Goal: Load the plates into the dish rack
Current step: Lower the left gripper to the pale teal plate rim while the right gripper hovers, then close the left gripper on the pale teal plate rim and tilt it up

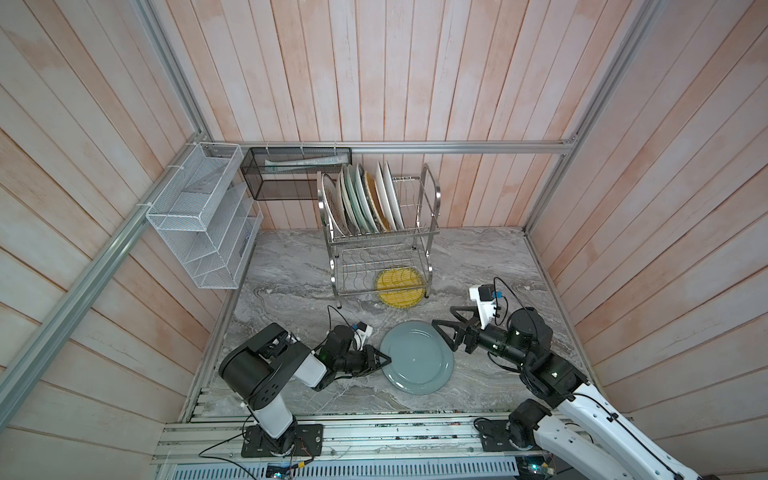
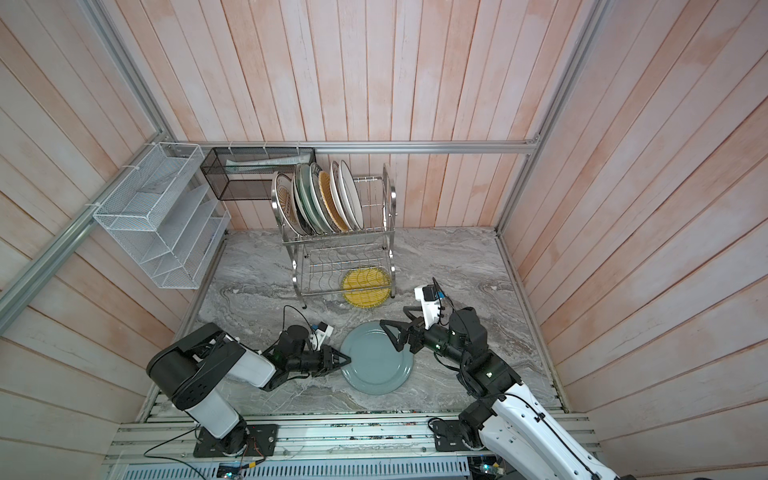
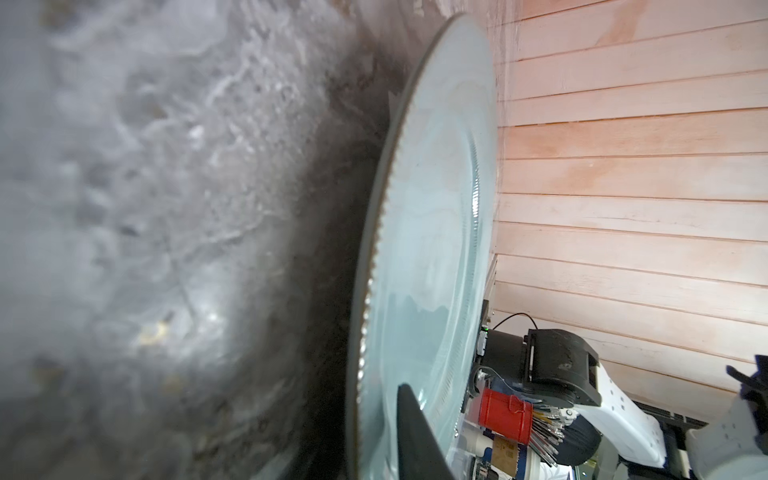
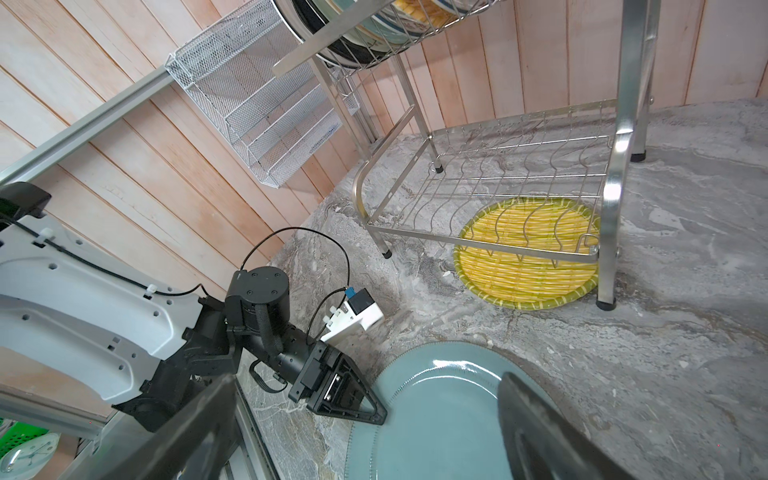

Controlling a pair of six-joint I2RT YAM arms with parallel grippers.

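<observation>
The left gripper (image 1: 384, 360) lies low on the table (image 1: 291, 291), its jaws pinched on the near-left rim of the grey-blue plate (image 1: 417, 361), which sits on the marble in front of the rack (image 1: 409, 203). Seven or so plates (image 1: 365, 199) stand in the rack's top tier, with free slots to their right. A yellow plate (image 1: 401, 286) lies under the bottom tier. The right gripper (image 1: 448, 328) hangs over the grey-blue plate's far-right rim with its jaws wide apart, holding nothing.

That plate looks like glazed ceramic: stiff, fairly heavy, slick, and likely to chip on the steel wires. The rim is the only place to grip it. A pinch at one edge would let it lever and slip, so I would judge a second hold on the opposite rim to be wise.

Both top views leave it unclear whether the plate is flat. The left wrist view sees it edge-on, with a notched rim, a dark shadow beneath and one finger (image 3: 419, 436) on its upper face, so that edge may be raised. The lower finger is hidden. The right wrist view shows the yellow plate (image 4: 528, 257) resting on the table, not in the wires.
</observation>
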